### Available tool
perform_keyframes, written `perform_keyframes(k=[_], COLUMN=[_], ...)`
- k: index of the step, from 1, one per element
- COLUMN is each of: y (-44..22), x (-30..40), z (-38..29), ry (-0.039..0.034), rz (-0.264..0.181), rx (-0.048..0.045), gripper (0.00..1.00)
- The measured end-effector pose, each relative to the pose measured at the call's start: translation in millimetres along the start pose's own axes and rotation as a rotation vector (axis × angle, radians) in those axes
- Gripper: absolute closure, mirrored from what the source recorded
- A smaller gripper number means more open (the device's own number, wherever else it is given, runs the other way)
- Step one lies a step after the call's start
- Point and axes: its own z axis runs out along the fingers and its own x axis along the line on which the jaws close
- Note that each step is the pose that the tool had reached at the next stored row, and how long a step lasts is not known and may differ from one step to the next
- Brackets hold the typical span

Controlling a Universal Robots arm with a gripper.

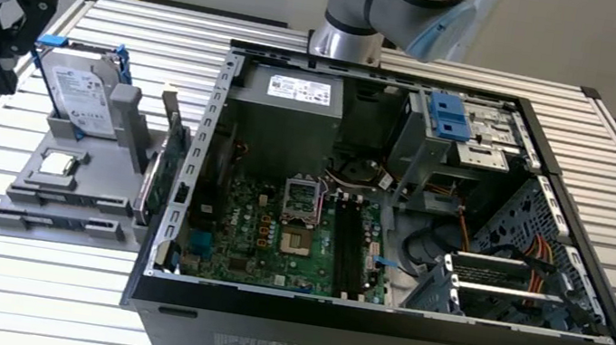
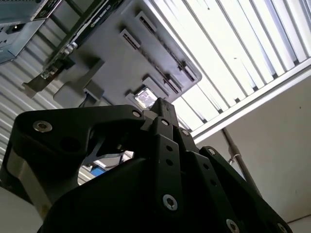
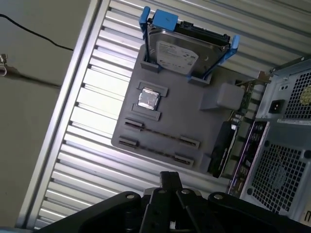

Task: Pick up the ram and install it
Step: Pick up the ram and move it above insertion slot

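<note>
Your black gripper, drawn together on nothing, hangs near the grey plastic holder on the tabletop where the thin, long ram stick stands edge-up; descending closed could strike and crack it.

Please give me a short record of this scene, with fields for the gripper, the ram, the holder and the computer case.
holder: gray holder on the slatted table, carrying a hard drive and a processor chip
ram: seems to sit edge-up in a holder slot, not yet picked up
gripper: shut, holding nothing, hovers near the holder
computer case: open, motherboard exposed
</note>
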Motion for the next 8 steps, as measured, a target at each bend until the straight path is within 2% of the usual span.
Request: perform_keyframes(k=[4, 8], y=[0.0, 0.1], x=[0.2, 0.3], z=[0.0, 0.0], ry=[0.0018, 0.0020], rz=[-0.037, -0.041], rx=[-0.0001, -0.0001], gripper=[1.00, 1.00])
